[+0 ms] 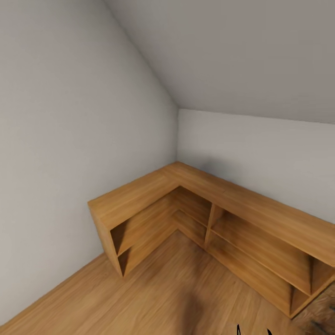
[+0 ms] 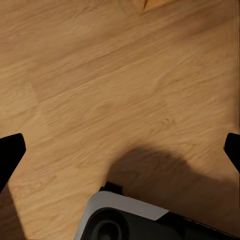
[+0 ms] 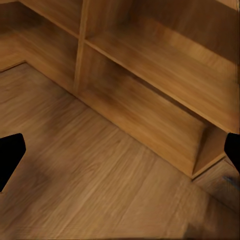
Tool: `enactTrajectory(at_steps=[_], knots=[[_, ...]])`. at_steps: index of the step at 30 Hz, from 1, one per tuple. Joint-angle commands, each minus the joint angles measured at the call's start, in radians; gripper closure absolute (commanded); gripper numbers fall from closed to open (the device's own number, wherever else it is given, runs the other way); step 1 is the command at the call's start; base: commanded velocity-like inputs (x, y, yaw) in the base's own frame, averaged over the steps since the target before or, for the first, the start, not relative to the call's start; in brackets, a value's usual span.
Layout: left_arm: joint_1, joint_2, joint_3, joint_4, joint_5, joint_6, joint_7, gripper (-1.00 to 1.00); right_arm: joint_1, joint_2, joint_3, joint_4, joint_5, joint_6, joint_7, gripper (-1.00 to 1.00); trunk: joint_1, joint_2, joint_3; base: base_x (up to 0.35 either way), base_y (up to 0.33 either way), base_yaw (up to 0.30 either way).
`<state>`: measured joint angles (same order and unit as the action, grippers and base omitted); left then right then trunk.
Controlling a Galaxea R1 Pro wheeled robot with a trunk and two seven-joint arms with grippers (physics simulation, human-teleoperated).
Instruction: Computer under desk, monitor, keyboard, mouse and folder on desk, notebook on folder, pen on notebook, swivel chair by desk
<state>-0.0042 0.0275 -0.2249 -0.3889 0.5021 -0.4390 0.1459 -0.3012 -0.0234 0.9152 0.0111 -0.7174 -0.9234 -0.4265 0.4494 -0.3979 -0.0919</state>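
Observation:
I face a corner of the bedroom with pale grey walls [image 1: 70, 116], a sloped ceiling [image 1: 242, 51] and a light wood floor [image 1: 153, 298]. The desk, computer, monitor, keyboard, mouse, folder, notebook, pen and swivel chair are out of view. My left gripper [image 2: 120, 152] hangs open over bare floor, its black fingertips [image 2: 10, 152] far apart with nothing between them. Equally open and holding nothing, my right gripper [image 3: 120, 155] points at the floor in front of a low shelf. Two black tips [image 1: 238, 330] poke in at the head view's lower edge.
A low L-shaped wooden shelf unit [image 1: 209, 195] with open compartments fills the corner along both walls. The right wrist view looks into its lower compartments [image 3: 150, 65]. A grey and white part of my own body [image 2: 125, 217] casts a shadow on the floor.

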Motion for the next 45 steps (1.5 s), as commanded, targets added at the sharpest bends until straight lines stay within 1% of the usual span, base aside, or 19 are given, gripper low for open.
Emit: enactTrajectory(at_steps=[1, 2, 4, 5, 6, 7, 11, 15, 25, 31, 34, 40, 41, 43, 44, 45], knots=[[0.0, 0.001, -0.009, -0.001, 0.001, -0.003, 0.007, -1.0, -0.001, 0.0, 0.008, 0.001, 0.001, 0.0, -0.009, -1.0, 0.001, -0.002, -0.002, 0.0, 0.0, -0.243], [0.0, 0.001, -0.01, -0.001, -0.004, -0.002, 0.007, -1.0, -0.001, 0.0, 0.008, 0.001, 0.001, 0.0, -0.009, -1.0, 0.001, -0.002, -0.001, 0.0, 0.0, -0.243], [0.0, 0.001, -0.01, -0.002, -0.035, 0.003, 0.005, -1.0, -0.001, 0.0, 0.008, 0.001, 0.001, 0.0, -0.009, -1.0, 0.001, -0.002, 0.0, 0.0, 0.0, -0.243], [0.0, 0.002, -0.011, -0.004, -0.067, 0.007, 0.005, -1.0, -0.001, 0.0, 0.008, 0.001, 0.001, 0.0, -0.009, -1.0, 0.001, -0.002, 0.001, 0.0, 0.0, -0.243], [0.0, 0.001, -0.007, -0.002, -0.131, 0.012, 0.008, -1.0, -0.001, 0.0, 0.008, 0.001, 0.001, 0.0, -0.009, -1.0, 0.001, -0.002, 0.002, 0.0, 0.0, -0.243], [0.0, -0.001, -0.005, -0.001, -0.153, 0.012, 0.01, -1.0, -0.001, 0.0, 0.008, 0.001, 0.001, 0.0, -0.01, -1.0, 0.001, -0.002, 0.002, 0.0, 0.0, -0.243], [0.0, -0.002, -0.006, 0.003, -0.19, 0.01, 0.007, -1.0, 0.0, 0.0, 0.008, 0.001, 0.002, 0.0, -0.009, -1.0, 0.001, -0.002, 0.005, 0.0, 0.0, -0.243], [0.0, -0.001, -0.008, 0.003, -0.193, 0.008, 0.008, -1.0, 0.0, 0.0, 0.008, 0.001, 0.002, 0.0, -0.009, -1.0, 0.001, -0.002, 0.007, 0.0, 0.0, -0.243], [0.0, -0.01, -0.004, 0.002, -0.193, 0.007, 0.02, -1.0, 0.0, -0.001, 0.008, 0.001, 0.003, 0.0, -0.009, -1.0, 0.001, -0.002, 0.014, 0.0, 0.0, -0.243], [0.0, -0.009, -0.002, 0.004, -0.188, 0.011, 0.015, -1.0, 0.0, -0.001, 0.008, 0.001, 0.003, 0.0, -0.009, -1.0, 0.001, -0.002, 0.017, 0.0, 0.004, -0.243], [0.0, -0.004, -0.001, 0.005, -0.187, 0.011, 0.016, -1.0, 0.0, -0.001, 0.008, 0.001, 0.003, 0.0, -0.009, -1.0, 0.001, -0.002, 0.019, 0.0, 0.008, -0.243], [0.0, -0.002, 0.009, 0.006, -0.183, 0.008, 0.021, -1.0, 0.0, -0.001, 0.008, 0.001, 0.003, 0.0, -0.009, -1.0, 0.001, -0.002, 0.023, 0.0, 0.002, -0.243], [0.0, -0.002, 0.009, 0.006, -0.18, 0.007, 0.021, -1.0, 0.0, -0.001, 0.008, 0.001, 0.003, 0.0, -0.009, -1.0, 0.001, -0.002, 0.024, 0.0, 0.001, -0.243], [0.0, -0.002, 0.012, 0.006, -0.161, 0.007, 0.02, -1.0, 0.0, -0.001, 0.008, 0.001, 0.003, 0.0, -0.009, -1.0, 0.001, -0.002, 0.025, 0.023, 0.026, -0.243], [0.0, -0.001, 0.018, 0.006, -0.119, 0.009, 0.015, -1.0, 0.0, -0.001, 0.008, 0.001, 0.003, 0.0, -0.009, -1.0, 0.001, -0.002, 0.026, 0.193, 0.065, -0.243], [0.0, -0.001, 0.018, 0.007, -0.111, 0.01, 0.014, -1.0, 0.0, -0.001, 0.008, 0.001, 0.003, 0.0, -0.009, -1.0, 0.001, -0.002, 0.026, 0.219, 0.052, -0.243]])
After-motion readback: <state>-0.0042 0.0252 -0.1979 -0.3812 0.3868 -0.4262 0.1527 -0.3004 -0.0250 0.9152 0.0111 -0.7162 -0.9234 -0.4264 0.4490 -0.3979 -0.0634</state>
